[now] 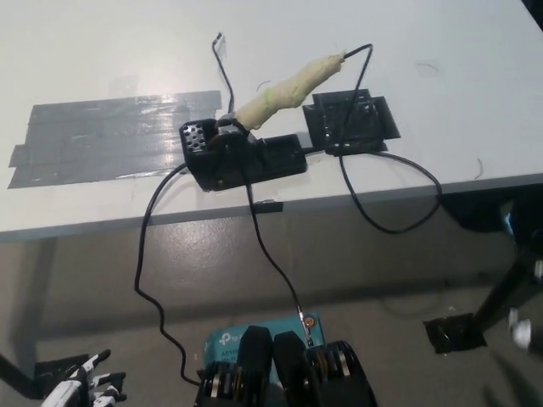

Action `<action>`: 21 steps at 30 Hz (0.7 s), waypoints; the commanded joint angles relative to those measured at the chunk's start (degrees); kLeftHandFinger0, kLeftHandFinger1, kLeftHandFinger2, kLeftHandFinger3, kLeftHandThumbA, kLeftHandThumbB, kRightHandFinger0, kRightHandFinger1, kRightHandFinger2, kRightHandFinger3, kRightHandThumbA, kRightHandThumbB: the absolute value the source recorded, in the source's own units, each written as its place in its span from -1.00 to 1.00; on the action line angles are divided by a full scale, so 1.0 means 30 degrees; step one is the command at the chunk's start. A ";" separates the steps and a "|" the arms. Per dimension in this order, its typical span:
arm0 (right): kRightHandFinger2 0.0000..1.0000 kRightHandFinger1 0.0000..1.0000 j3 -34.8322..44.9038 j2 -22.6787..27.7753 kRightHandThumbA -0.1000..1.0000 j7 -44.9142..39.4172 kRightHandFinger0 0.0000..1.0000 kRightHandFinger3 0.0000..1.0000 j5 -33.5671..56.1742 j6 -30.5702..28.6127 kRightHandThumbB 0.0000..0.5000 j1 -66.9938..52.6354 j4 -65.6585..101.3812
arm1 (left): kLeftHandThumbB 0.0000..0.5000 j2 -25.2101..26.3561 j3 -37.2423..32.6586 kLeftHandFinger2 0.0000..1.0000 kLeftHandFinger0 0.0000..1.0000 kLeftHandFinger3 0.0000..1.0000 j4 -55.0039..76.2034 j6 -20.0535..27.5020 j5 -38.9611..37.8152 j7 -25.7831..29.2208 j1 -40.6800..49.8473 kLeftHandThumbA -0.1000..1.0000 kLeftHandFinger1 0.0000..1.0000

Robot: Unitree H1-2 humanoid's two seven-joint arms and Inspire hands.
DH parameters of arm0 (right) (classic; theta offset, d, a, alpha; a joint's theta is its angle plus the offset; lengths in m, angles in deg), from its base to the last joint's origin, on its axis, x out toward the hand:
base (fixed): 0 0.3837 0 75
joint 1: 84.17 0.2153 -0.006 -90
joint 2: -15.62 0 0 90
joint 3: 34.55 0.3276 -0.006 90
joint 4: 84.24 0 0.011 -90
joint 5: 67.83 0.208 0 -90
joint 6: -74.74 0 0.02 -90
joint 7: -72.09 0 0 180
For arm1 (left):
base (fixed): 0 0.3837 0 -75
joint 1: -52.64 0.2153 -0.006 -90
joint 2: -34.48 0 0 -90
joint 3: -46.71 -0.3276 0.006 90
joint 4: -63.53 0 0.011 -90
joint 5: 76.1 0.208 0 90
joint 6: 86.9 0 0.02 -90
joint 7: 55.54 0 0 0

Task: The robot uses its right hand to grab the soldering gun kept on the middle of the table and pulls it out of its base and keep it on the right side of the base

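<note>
The soldering gun [288, 87] has a handle wrapped in pale tape and lies slanted on the white table [441, 102], its tip end seated in the black base [242, 157] at the table's middle. Its cable [390, 225] loops off the front edge. Well to the right of the base, a dark blurred shape that seems to be my black right arm [519, 263] shows at the picture's right edge, below the table edge; its hand is not clear. My white left hand [89, 388] rests low at the lower left, fingers apart and holding nothing.
A black taped patch [352, 121] lies just right of the base. Wide grey tape strips [102, 136] cover the table left of it. Another cable [153, 280] hangs from the base toward the floor. A blue box [229, 343] sits below.
</note>
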 commanded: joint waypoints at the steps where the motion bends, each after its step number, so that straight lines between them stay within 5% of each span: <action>1: 1.00 1.00 0.0498 0.0446 -0.10 0.0059 1.00 1.00 -0.0958 0.1706 -0.05 0.3215 0.1905 | -0.04 0.0292 0.0008 0.66 0.19 1.00 0.0600 -0.0085 0.0059 -0.0328 0.0067 0.14 0.45; 4: 1.00 1.00 -0.0068 0.0700 0.12 -0.0343 1.00 1.00 -0.2172 0.3393 0.08 0.6221 0.2369 | -0.06 0.0304 -0.0038 0.60 0.14 1.00 0.0616 -0.0230 0.0084 -0.0369 -0.0151 0.14 0.39; 10: 1.00 1.00 -0.2040 0.0060 0.10 -0.0847 1.00 1.00 -0.3845 0.3982 0.11 1.1838 0.1207 | -0.08 0.0352 -0.0075 0.59 0.16 1.00 0.0565 -0.0215 0.0121 -0.0438 -0.0105 0.15 0.41; 13: 1.00 1.00 -0.4415 -0.0277 0.28 -0.1657 1.00 1.00 -0.5439 0.2514 0.10 1.5128 -0.0780 | -0.04 0.0396 -0.0112 0.68 0.22 1.00 0.0548 -0.0244 0.0178 -0.0506 -0.0104 0.18 0.47; 16: 1.00 1.00 -0.5353 -0.0561 0.14 -0.1870 1.00 1.00 -0.5274 0.1565 0.09 1.6272 -0.2063 | -0.05 0.0320 -0.0223 0.70 0.22 1.00 0.0596 -0.0077 0.0261 -0.0545 0.0123 0.18 0.48; 21: 1.00 1.00 -0.8663 -0.1069 0.30 -0.3226 1.00 1.00 -0.7114 0.1038 0.39 1.9867 -0.5423 | -0.03 0.0391 -0.0228 0.76 0.28 1.00 0.0482 -0.0080 0.0274 -0.0664 0.0149 0.16 0.54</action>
